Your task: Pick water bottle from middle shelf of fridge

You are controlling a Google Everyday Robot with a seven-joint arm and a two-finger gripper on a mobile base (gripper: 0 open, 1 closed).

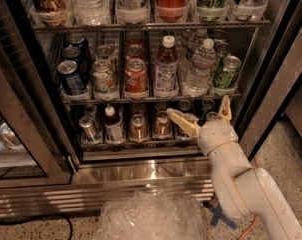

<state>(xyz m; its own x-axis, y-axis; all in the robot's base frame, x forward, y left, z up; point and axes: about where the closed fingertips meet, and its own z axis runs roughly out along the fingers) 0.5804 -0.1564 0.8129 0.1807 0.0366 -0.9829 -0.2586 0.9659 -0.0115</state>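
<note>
The water bottle, clear and ribbed with a white cap, stands on the middle shelf of the fridge, in a lane right of centre. It is between a white-capped bottle of brown liquid and a green can. My gripper is open and empty. It sits below the middle shelf, in front of the right end of the lower rack of short cans, and under the water bottle. Its left finger points left and its right finger points up.
Blue, white and red cans fill the left lanes. Mostly cans, with one clear bottle, stand on the upper rack. A closed glass door is at the left and the open door at the right. Crumpled clear plastic lies on the floor.
</note>
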